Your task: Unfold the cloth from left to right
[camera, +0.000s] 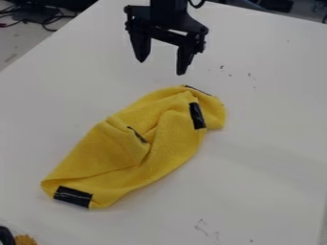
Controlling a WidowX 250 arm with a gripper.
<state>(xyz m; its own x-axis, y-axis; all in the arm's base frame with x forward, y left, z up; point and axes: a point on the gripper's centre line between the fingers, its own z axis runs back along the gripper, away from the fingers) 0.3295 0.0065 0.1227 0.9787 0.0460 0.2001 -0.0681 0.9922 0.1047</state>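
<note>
One yellow cloth, long axis lower-L to upper-R of view, fingers apart

A white table carries a crumpled yellow cloth, folded partly over itself and lying slantwise from near left to far right. Black strips show on the cloth. Small dark marks dot the tabletop beyond the cloth and at near right.

Arm cut by top edge. Black object and orange-brown thing, lower left corner, cut off, can't tell what. Yellow cloth partly hidden in own folds, middle black tape strip too. Counter marks too small to identify.
</note>
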